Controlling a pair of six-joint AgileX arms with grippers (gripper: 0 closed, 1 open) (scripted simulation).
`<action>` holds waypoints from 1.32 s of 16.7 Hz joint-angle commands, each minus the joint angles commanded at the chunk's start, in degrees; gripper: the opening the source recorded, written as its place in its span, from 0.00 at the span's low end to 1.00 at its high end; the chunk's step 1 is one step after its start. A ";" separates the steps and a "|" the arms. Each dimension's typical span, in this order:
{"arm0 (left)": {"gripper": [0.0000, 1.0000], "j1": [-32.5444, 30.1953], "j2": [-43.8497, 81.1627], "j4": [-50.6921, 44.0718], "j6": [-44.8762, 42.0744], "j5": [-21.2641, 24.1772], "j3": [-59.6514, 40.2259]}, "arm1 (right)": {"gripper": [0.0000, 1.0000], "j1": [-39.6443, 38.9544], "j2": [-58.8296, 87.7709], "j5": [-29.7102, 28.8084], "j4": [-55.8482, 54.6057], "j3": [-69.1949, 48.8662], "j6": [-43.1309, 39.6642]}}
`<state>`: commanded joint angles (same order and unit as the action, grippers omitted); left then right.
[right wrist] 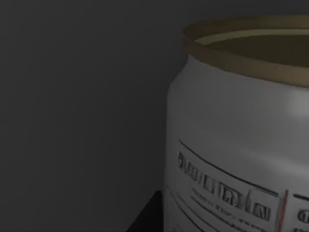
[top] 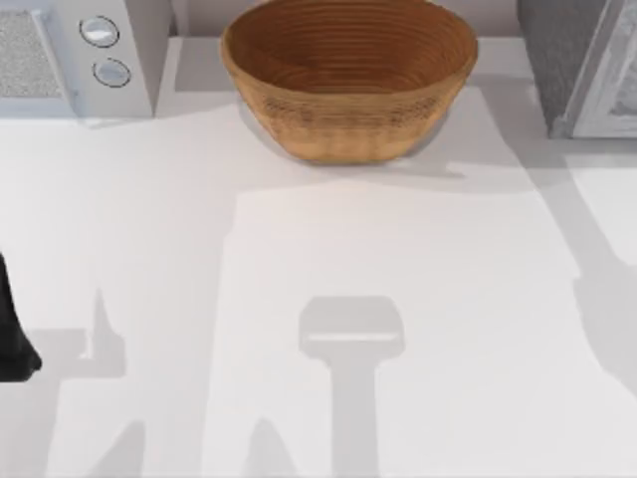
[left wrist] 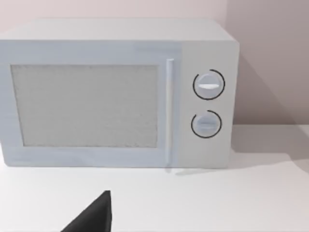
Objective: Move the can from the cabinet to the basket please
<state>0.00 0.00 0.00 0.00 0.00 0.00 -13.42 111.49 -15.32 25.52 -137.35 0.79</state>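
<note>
Right end effector sits close against the can (right wrist: pixel 231 145) in the dark cabinet (top: pixel 562 50); we cannot tell its grip. We judge the basket (top: pixel 348 80) still unfilled, so lift-out and transfer remain.

Overhead table view; wrist close-ups.

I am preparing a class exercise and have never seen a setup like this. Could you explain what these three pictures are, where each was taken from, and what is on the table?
This is a simulated pair of robot arms at a white table. The top view looks down from above: a large round golden-brown wicker basket stands at the back, a white appliance with two round knobs at the left, a dark grey speckled cabinet with a pale door at the right. The left wrist view comes from the left arm's camera, facing the appliance; the dark tip low in it belongs to the left gripper. The right wrist view is dim and very close to a silver-white drink can with grey print.
</note>
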 joint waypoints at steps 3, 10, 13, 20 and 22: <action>1.00 0.00 0.00 0.00 0.00 0.00 0.00 | 0.00 0.00 0.00 0.00 0.00 0.00 0.00; 1.00 0.00 0.00 0.00 0.00 0.00 0.00 | 0.00 -0.58 -0.94 -0.40 0.54 0.51 0.05; 1.00 0.00 0.00 0.00 0.00 0.00 0.00 | 0.00 -3.04 -6.44 -2.83 3.58 3.28 -0.05; 1.00 0.00 0.00 0.00 0.00 0.00 0.00 | 0.00 -11.07 -25.24 -10.56 13.25 11.74 0.07; 1.00 0.00 0.00 0.00 0.00 0.00 0.00 | 0.00 -12.10 -27.06 -11.55 14.48 12.75 0.08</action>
<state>0.00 0.00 0.00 0.00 0.00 0.00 -25.52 84.43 -26.86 40.00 -124.60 0.87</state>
